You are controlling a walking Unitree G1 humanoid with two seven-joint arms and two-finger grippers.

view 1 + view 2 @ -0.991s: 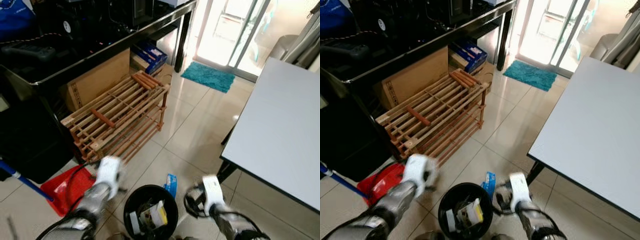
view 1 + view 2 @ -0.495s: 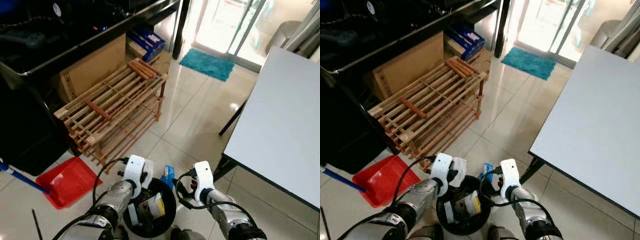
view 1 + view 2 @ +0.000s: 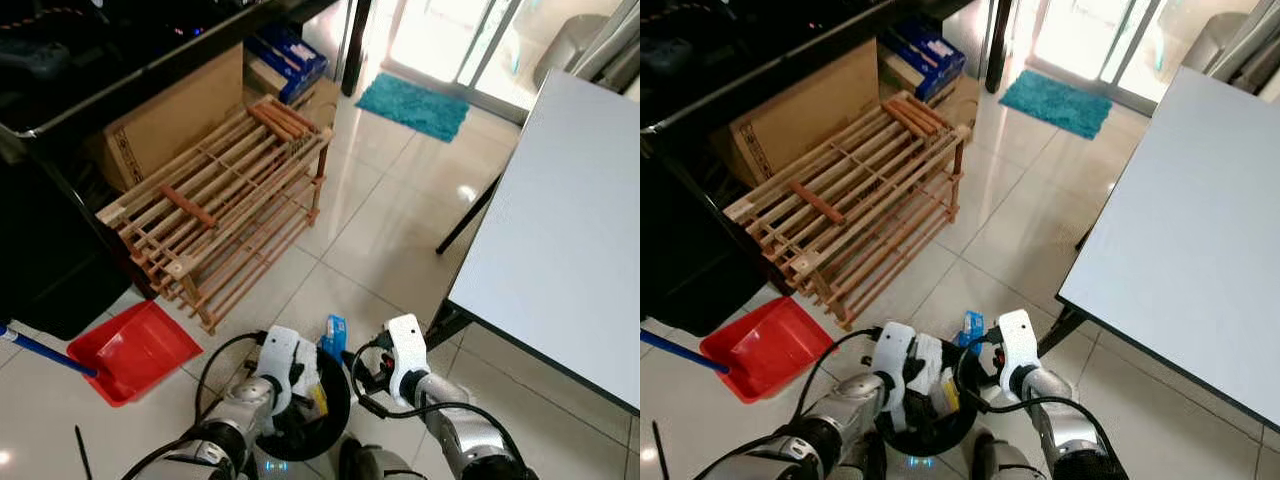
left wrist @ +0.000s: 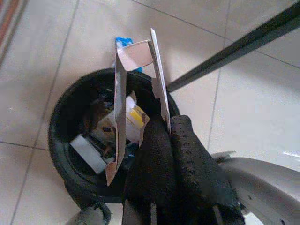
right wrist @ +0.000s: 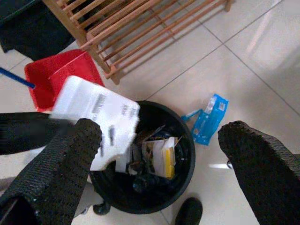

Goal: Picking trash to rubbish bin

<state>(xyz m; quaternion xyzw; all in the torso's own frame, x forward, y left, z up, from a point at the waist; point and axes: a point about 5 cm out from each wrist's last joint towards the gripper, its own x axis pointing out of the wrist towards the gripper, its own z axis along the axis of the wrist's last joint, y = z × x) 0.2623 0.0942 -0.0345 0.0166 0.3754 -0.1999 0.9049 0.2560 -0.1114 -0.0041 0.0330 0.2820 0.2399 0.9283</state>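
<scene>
The black rubbish bin (image 5: 140,187) mouth is partly covered by a white card (image 5: 101,117) clamped in the left end effector (image 4: 171,140). Open tile floor (image 3: 400,230) fills the frame's centre, hemmed by a wooden rack (image 3: 220,215) at left, a red dustpan (image 3: 135,350) lower left and a grey worktop (image 3: 560,240) at right.

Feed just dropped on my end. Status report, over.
Left gripper shut on white torn carton, over round black rubbish bin. Right gripper open beside it. Blue wrapper on tiled floor by bin. Nothing in the way.
</scene>
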